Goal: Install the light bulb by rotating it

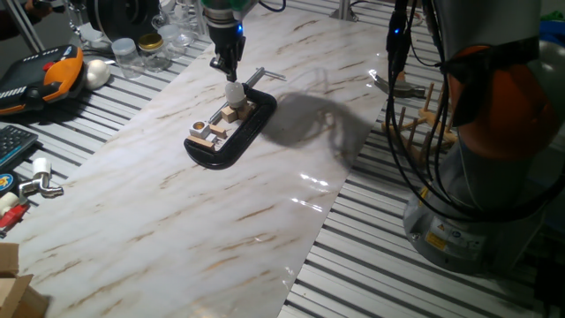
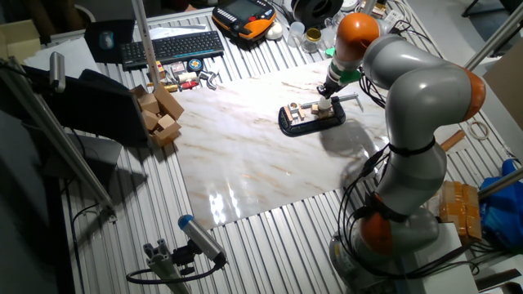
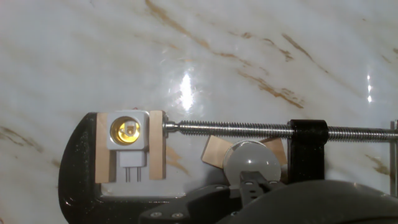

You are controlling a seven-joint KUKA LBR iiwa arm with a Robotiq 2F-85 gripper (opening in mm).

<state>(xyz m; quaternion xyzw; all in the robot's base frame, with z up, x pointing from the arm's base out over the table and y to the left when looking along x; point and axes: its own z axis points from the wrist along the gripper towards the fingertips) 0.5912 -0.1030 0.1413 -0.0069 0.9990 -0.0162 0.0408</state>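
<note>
Working from the left of the hand view, you are seeing one white socket [image 3: 129, 132] with a brass-lined opening, sitting left of centre between two wooden pads [image 3: 102, 148] in the black clamp [image 3: 73, 163]. Judging by the layout, the clamp is squeezing the socket so it cannot spin when a bulb is twisted in. One threaded clamp screw [image 3: 249, 129] is running rightward across the middle of the frame, pressing on the right-hand pad.

Further right, low in the frame, one light bulb [image 3: 252, 160] is showing as a frosted dome just below the screw, in front of a wooden block [image 3: 214, 151]; it is well apart from the socket, so the installing is not yet begun.

In one of the fixed views, your gripper [image 1: 228, 69] is standing at upper centre directly above the bulb [image 1: 234, 92], which is sitting upright on the clamp. The fingers are shut above it, not clenched on it.
</note>
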